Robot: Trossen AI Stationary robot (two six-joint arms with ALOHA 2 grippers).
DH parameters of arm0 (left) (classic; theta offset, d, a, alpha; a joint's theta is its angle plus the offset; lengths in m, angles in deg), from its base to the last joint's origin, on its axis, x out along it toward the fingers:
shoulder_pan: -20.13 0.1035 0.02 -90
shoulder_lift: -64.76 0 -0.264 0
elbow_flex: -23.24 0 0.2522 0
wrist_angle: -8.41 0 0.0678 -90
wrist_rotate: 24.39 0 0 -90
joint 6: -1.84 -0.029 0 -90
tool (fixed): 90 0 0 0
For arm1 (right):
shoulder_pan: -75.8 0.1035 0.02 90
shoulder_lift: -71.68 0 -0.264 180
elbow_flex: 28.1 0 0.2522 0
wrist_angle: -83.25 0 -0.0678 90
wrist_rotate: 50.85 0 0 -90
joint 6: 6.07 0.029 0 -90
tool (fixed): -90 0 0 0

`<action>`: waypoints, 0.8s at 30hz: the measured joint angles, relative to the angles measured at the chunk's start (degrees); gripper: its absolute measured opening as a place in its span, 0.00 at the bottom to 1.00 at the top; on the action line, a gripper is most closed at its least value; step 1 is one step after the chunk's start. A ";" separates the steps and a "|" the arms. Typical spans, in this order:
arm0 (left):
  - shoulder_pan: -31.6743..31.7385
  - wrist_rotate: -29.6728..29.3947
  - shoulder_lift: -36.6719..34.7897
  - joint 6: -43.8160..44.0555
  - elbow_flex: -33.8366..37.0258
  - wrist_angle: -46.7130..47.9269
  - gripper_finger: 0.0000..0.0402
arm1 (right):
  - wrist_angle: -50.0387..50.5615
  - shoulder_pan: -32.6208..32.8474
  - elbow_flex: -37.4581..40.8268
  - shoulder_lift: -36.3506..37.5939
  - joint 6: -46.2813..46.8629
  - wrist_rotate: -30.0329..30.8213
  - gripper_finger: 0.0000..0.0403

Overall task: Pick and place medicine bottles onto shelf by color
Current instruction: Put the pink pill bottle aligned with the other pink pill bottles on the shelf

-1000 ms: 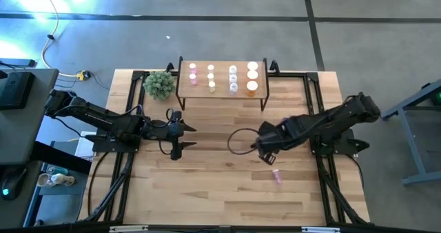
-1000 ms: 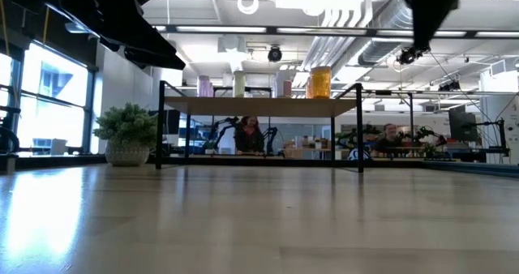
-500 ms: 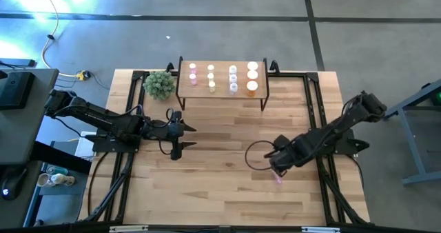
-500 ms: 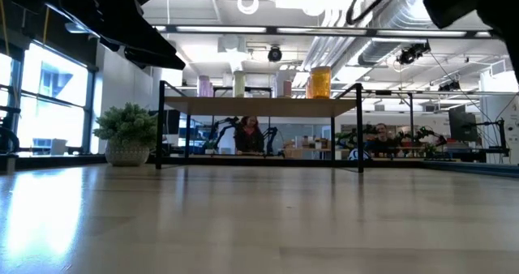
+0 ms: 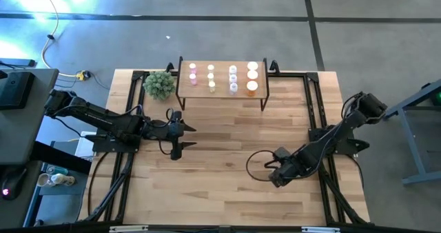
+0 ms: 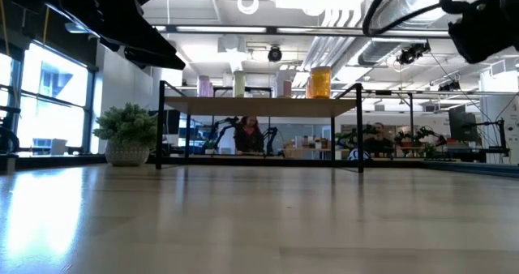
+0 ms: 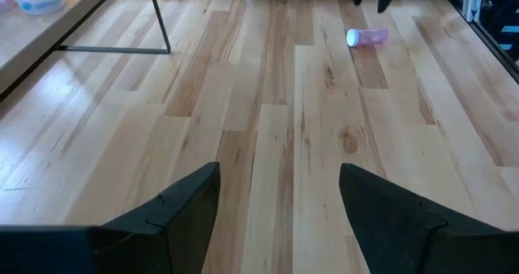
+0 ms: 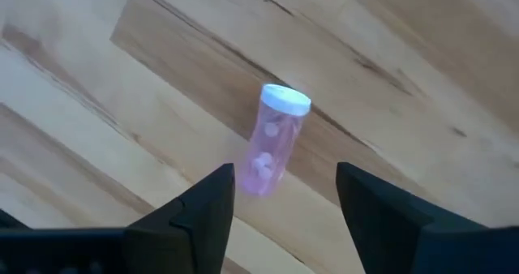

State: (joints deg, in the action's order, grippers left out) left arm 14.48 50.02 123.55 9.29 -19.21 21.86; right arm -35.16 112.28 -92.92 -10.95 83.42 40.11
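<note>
The counter [image 5: 207,185] was pale wood, planked in honey and tan strips with darker grain streaks. On it lay a translucent pink medicine bottle [image 8: 272,142] with a white cap, pale pills showing inside. The shelf [image 5: 222,88] was light wood on thin black legs; its bottles [image 5: 232,78] glowed pink, yellow-green, pale and orange [image 5: 252,86], all capped white. A green leafy plant [image 5: 159,84] sat in a whitish patterned pot [image 6: 128,153]. Both arms and each end effector, left [image 5: 181,134] and right [image 5: 275,176], were black. The floor [image 5: 207,26] was grey with dark seams.
</note>
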 joint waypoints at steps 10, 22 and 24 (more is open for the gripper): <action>0.01 0.00 0.01 1.34 0.00 0.00 0.61 | -14.47 0.63 6.78 -0.61 6.11 -2.79 0.52; 0.02 -0.02 0.01 1.34 0.00 0.00 0.61 | -17.94 2.21 8.17 -7.13 10.75 -3.20 0.52; 0.02 -0.02 0.01 1.38 0.00 0.00 0.61 | -17.93 2.17 8.11 -8.02 11.00 -3.59 0.50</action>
State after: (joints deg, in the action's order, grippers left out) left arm 14.50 50.00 123.56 10.68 -19.21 21.86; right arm -53.09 114.45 -84.82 -18.97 94.42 36.53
